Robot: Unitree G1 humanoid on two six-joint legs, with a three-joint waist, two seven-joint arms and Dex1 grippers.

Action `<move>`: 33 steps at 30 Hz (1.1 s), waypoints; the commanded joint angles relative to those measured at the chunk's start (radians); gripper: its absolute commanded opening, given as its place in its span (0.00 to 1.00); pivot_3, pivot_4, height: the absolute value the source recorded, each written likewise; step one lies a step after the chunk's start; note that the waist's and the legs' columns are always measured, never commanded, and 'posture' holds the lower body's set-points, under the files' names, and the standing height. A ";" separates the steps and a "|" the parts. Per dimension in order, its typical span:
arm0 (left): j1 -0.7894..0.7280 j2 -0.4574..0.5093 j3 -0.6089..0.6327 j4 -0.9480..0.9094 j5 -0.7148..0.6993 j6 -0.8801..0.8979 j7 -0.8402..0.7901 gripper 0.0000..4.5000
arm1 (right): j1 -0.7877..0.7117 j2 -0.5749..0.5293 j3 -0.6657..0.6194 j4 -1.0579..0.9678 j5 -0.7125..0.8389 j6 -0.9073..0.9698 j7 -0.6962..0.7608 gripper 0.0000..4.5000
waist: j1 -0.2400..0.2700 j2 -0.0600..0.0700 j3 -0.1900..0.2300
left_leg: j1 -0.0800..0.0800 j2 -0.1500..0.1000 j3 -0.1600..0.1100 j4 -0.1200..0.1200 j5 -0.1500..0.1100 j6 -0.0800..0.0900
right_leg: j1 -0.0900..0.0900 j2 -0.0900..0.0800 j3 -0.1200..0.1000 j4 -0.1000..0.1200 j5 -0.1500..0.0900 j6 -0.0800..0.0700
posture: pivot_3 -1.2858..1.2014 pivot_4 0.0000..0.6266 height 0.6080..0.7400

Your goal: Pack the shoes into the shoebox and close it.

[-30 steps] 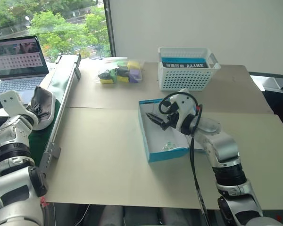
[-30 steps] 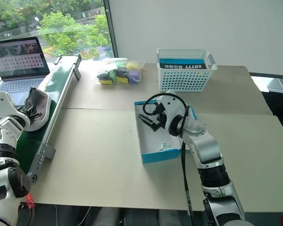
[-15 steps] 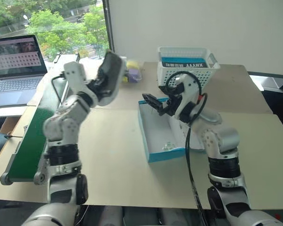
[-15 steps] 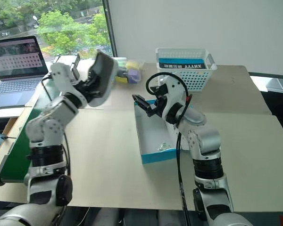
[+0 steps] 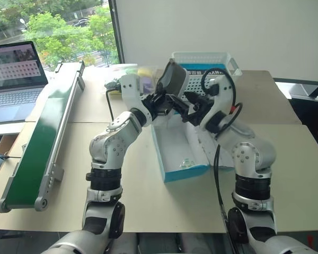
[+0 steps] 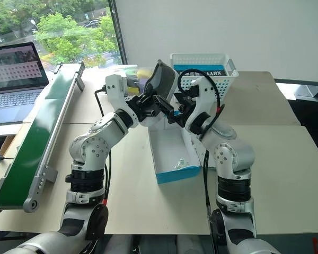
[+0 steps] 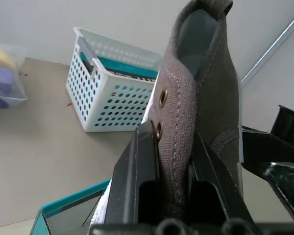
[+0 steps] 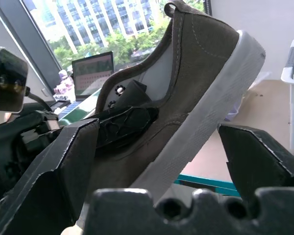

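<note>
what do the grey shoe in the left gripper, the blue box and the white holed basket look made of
Grey low sneaker: upper looks like matte suede or canvas, with visible stitching and metal eyelets; the pale ribbed sole looks like rubber.
Bright-blue shoebox: looks like cardboard, thin flat walls with a white inside.
White perforated basket: likely moulded plastic, smooth, with even round holes.

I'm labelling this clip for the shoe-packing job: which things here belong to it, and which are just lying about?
Belongs to the job:
- shoe, held up by the left end effector
- shoebox, open on the table

Just lying about:
- white basket
- laptop
- green conveyor
- bagged items
</note>
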 commanded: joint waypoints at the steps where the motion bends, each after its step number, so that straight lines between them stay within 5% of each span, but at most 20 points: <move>1: -0.035 -0.019 0.007 -0.058 -0.044 0.017 0.002 0.11 | -0.007 0.003 -0.022 -0.039 0.039 0.005 -0.015 1.00 | 0.000 0.000 0.000 | 0.000 0.000 0.000 0.000 0.000 0.000 | 0.000 0.000 0.000 0.000 0.000 0.000 | 0.52 0.24 1.00; 5: -0.040 -0.034 0.015 -0.075 -0.052 0.035 0.020 0.11 | -0.007 0.010 -0.034 -0.030 0.062 0.004 -0.029 0.95 | 0.002 0.000 0.000 | 0.000 0.000 0.000 0.000 0.000 0.000 | 0.000 0.000 0.000 0.000 0.000 0.000 | 0.52 0.24 1.00; 17: -0.061 -0.058 0.037 -0.131 -0.091 0.083 0.075 0.11 | -0.020 0.015 -0.031 0.012 0.084 -0.013 -0.023 0.13 | 0.002 0.000 0.000 | 0.000 0.000 0.000 0.000 0.000 0.000 | 0.000 0.000 0.000 -0.001 0.000 0.000 | 0.52 0.24 1.00; 25: -0.045 -0.051 0.029 -0.130 -0.115 0.125 0.062 0.11 | -0.029 0.002 -0.021 0.020 0.074 -0.020 -0.029 0.05 | 0.002 0.000 0.000 | 0.000 0.000 0.000 0.000 0.000 0.000 | 0.000 0.000 0.000 -0.001 0.000 0.000 | 0.52 0.24 1.00; 32: 0.042 0.099 0.080 -0.189 -0.195 0.280 0.013 0.64 | -0.078 -0.120 -0.010 0.043 0.013 0.009 -0.042 0.05 | 0.000 0.000 0.000 | 0.000 0.000 0.000 0.000 0.000 0.000 | 0.000 0.000 0.000 -0.001 0.000 0.000 | 0.52 0.24 1.00; 33: 0.056 0.129 0.095 -0.202 -0.219 0.312 -0.001 0.64 | -0.095 -0.137 -0.015 0.052 0.015 0.021 -0.042 0.05 | -0.001 0.000 0.000 | 0.000 0.000 0.000 0.000 0.000 0.000 | 0.000 0.000 0.000 -0.001 0.000 0.000 | 0.52 0.24 1.00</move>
